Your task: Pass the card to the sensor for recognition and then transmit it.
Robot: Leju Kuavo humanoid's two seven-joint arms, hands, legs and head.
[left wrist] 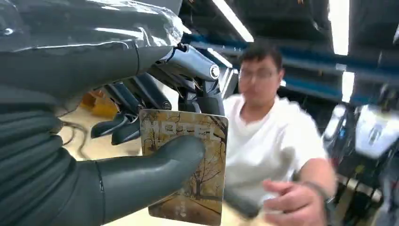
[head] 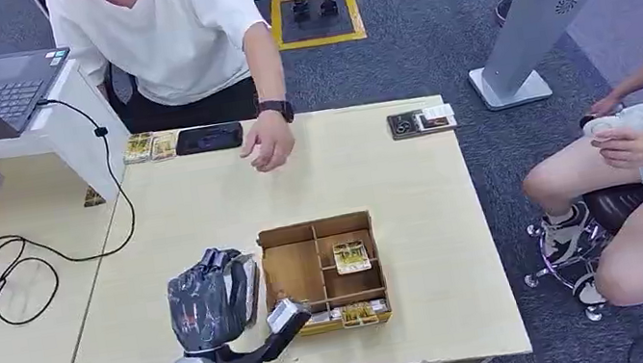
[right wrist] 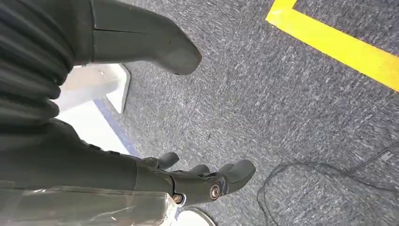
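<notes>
Item one, far left of the table [head: 397,189]: laptop [head: 10,85] on a white stand, black cable [head: 20,268] looped below it; keep your arm off both. Item two, left hand [head: 209,297], raised just beside the wooden tray: thumb [left wrist: 155,160] and dark fingers [left wrist: 141,94] pinch the card [left wrist: 188,165], which stands upright between them with its printed face to the wrist camera; keep that pinch firm and the card flat, since a tilt may spoil the reading. Item three, black phone at the far edge, with loose cards [head: 148,146] just beside it; this isn't your target, so carry the card forward and up to the person's hand. Item four, the person's hand [head: 267,141], hovering near the phone; leave it room, and expect to hand over there. Item five, wooden tray [head: 297,268], further cards in its compartments; lift clear of its wall. Item six, right hand [right wrist: 197,181]: hanging over carpet, fingers loosely apart, holding nothing; leave it idle.
</notes>
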